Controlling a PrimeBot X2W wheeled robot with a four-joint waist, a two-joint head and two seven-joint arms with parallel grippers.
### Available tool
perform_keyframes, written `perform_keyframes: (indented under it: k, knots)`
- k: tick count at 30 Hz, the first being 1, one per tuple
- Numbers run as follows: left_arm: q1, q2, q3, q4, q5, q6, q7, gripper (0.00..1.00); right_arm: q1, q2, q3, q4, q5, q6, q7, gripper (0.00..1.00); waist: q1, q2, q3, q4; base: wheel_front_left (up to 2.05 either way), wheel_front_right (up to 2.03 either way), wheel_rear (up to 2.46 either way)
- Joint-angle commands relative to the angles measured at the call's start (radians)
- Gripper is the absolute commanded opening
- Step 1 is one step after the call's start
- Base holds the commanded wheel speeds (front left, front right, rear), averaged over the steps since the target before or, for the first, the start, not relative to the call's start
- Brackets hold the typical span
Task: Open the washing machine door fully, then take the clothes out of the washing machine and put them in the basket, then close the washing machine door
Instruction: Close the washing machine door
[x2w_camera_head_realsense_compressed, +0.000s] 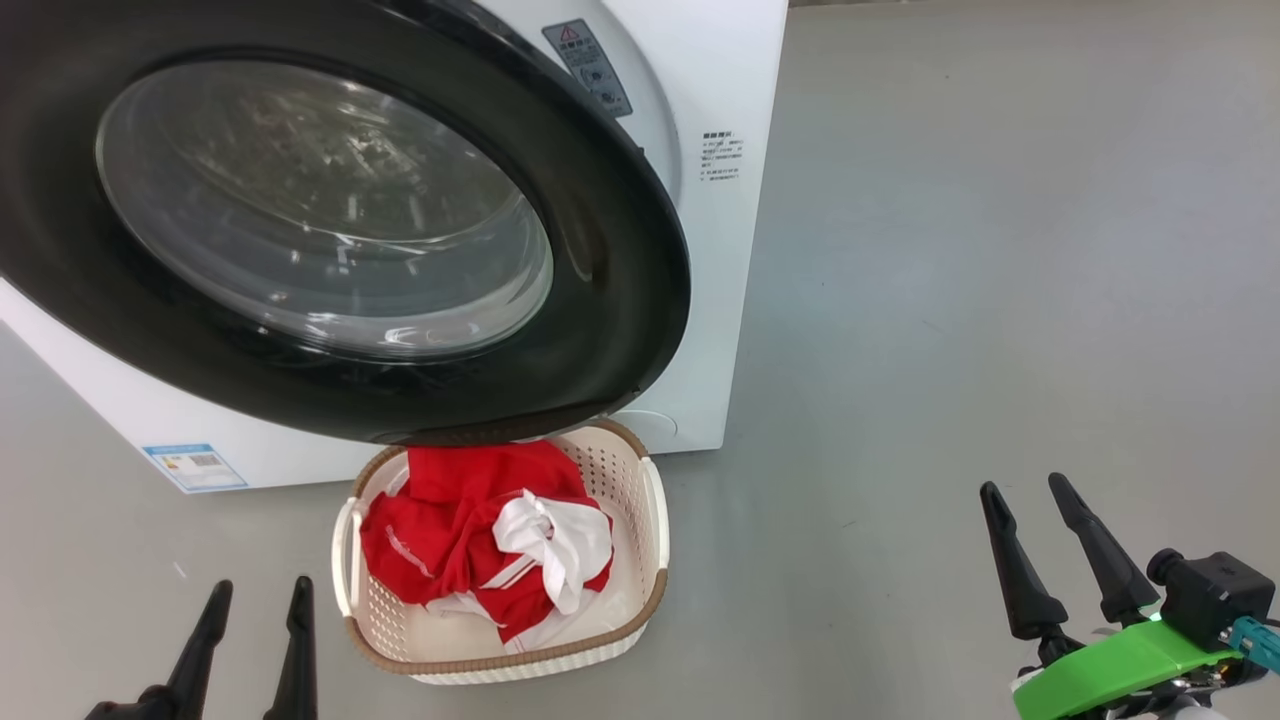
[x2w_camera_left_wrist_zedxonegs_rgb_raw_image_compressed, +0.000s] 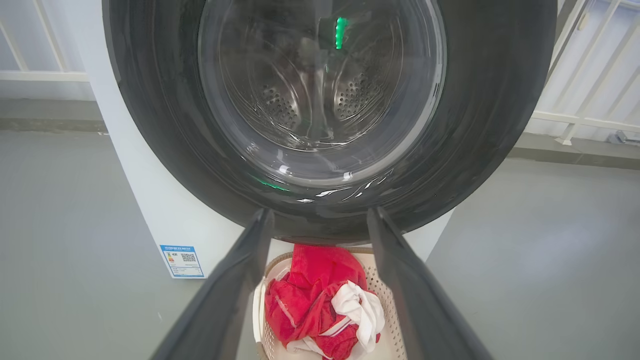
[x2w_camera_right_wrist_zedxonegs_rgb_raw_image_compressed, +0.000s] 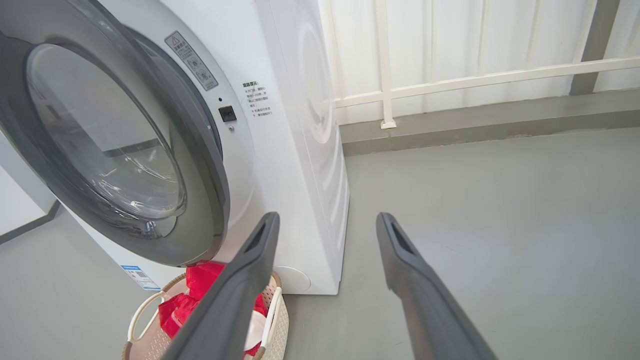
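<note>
Red clothes (x2w_camera_head_realsense_compressed: 450, 530) are sitting in the basket (x2w_camera_head_realsense_compressed: 640, 490) on the floor (x2w_camera_head_realsense_compressed: 1000, 250) right in front of the washer (x2w_camera_head_realsense_compressed: 730, 80), half under its door (x2w_camera_head_realsense_compressed: 600, 300) that's hanging ajar, while the left hand (x2w_camera_head_realsense_compressed: 261, 583) and right hand (x2w_camera_head_realsense_compressed: 1024, 483) hover low with fingers apart, holding nothing.

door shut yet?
No: in the right wrist view the door stands swung out from the front of the washing machine, with its free edge well clear of the panel.

A bare laundry corner: a washing machine (x2w_camera_head_realsense_compressed: 722, 300) on grey painted floor (x2w_camera_head_realsense_compressed: 1000, 250), white railed wall (x2w_camera_right_wrist_zedxonegs_rgb_raw_image_compressed: 475, 77) behind.
</note>
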Motion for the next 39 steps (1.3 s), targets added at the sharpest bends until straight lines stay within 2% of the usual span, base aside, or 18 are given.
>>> perform_keyframes:
  k: [1, 8, 16, 32, 33, 35, 36, 39]
  knots:
    - [0.002, 0.003, 0.039, -0.036, 0.022, -0.005, -0.012, 1.0, 0.011, -0.017, 0.01, -0.027, -0.01, 0.005, -0.006, 1.0, 0.0, 0.0, -0.004, 0.0, 0.0, 0.0, 0.0]
    - [0.033, -0.019, 0.032, -0.034, 0.069, -0.005, -0.012, 1.0, 0.025, -0.016, 0.009, -0.019, -0.011, 0.005, -0.006, 1.0, 0.0, 0.0, -0.013, 0.003, 0.0, 0.0, 0.0]
    - [0.048, -0.038, 0.047, -0.037, 0.07, -0.005, -0.012, 1.0, 0.035, -0.011, 0.01, -0.013, -0.009, 0.005, -0.006, 1.0, 0.0, 0.0, -0.022, 0.007, 0.0, 0.0, 0.0]
    - [0.049, -0.045, 0.035, -0.042, 0.083, -0.005, -0.012, 1.0, 0.04, -0.007, 0.009, -0.017, -0.009, 0.005, -0.006, 1.0, 0.0, 0.0, -0.041, 0.029, 0.0, 0.0, 0.0]
    - [0.047, -0.046, 0.031, -0.043, 0.083, -0.005, -0.012, 1.0, 0.041, -0.005, 0.01, -0.017, -0.005, 0.005, -0.006, 0.62, 0.0, 0.0, -0.042, 0.035, 0.0, 0.0, 0.0]
    - [0.044, -0.047, 0.022, -0.044, 0.083, -0.005, -0.012, 1.0, 0.038, 0.0, 0.01, -0.017, 0.003, 0.005, -0.006, 0.09, 0.0, 0.0, -0.044, 0.05, 0.0, 0.0, 0.0]
    - [0.042, -0.048, 0.017, -0.044, 0.082, -0.005, -0.012, 1.0, 0.034, 0.002, 0.012, -0.018, 0.005, 0.005, -0.006, 0.0, 0.0, 0.0, -0.044, 0.058, 0.0, 0.0, 0.0]
    - [0.038, -0.05, 0.001, -0.048, 0.08, -0.005, -0.012, 1.0, 0.016, 0.007, 0.026, -0.019, 0.011, 0.005, -0.006, 0.0, 0.0, 0.0, -0.042, 0.086, 0.0, 0.0, 0.0]
